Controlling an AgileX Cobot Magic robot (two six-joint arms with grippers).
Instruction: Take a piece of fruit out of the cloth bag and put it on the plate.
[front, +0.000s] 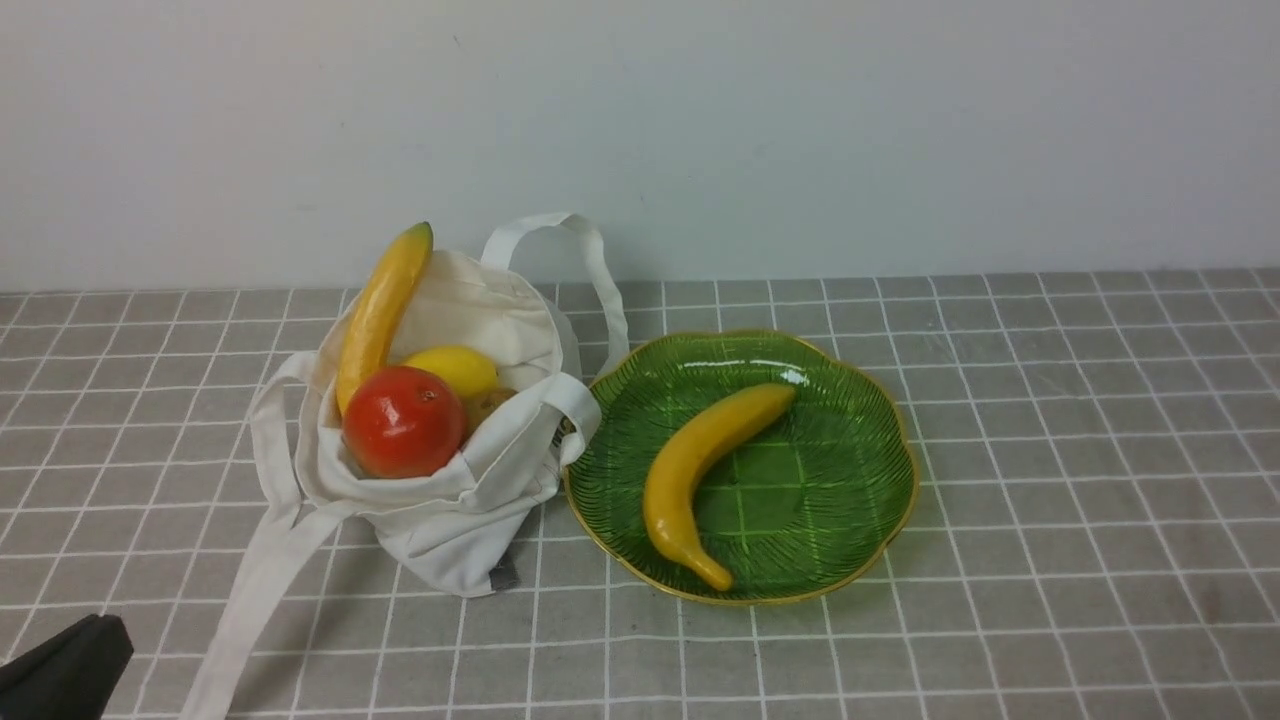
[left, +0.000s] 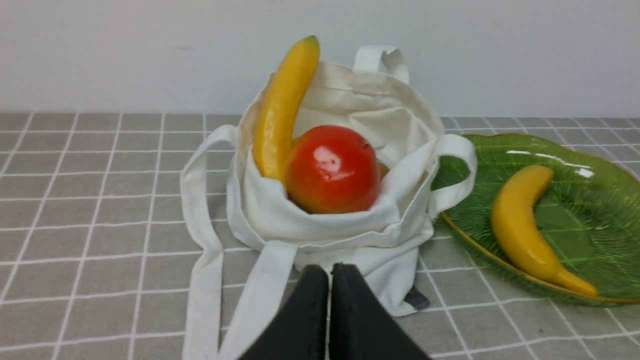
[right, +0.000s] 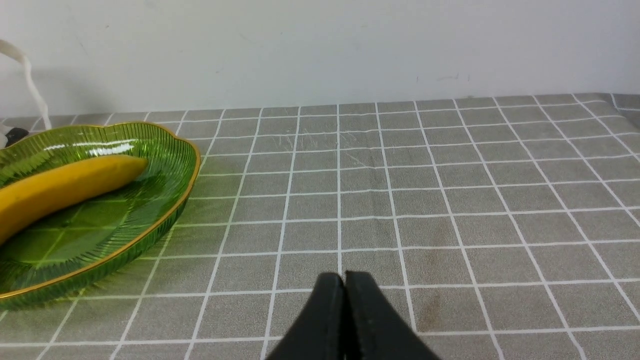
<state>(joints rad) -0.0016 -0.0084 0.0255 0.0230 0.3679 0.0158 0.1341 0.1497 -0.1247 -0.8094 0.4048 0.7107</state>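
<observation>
The curved all-yellow banana (front: 700, 470) lies on the green ribbed plate (front: 860, 430), pointed end toward the front; it also shows in the left wrist view (left: 525, 235) and the right wrist view (right: 65, 187). The off-white cloth bag (front: 450, 500) stands open just left of the plate, its edge touching the rim. My left gripper (left: 329, 267) is shut and empty, well above the table in front of the bag (left: 350, 240); its tip shows at the front view's corner (front: 70, 665). My right gripper (right: 344, 275) is shut and empty over bare cloth, right of the plate (right: 165, 210).
In the bag are a straighter green-tipped banana (front: 380, 310), a round red fruit (front: 403, 420) and a yellow lemon-like fruit (front: 455, 368). A long strap (front: 260, 590) trails toward the front left. A grey checked tablecloth (front: 1050, 520) covers the table; a white wall stands behind.
</observation>
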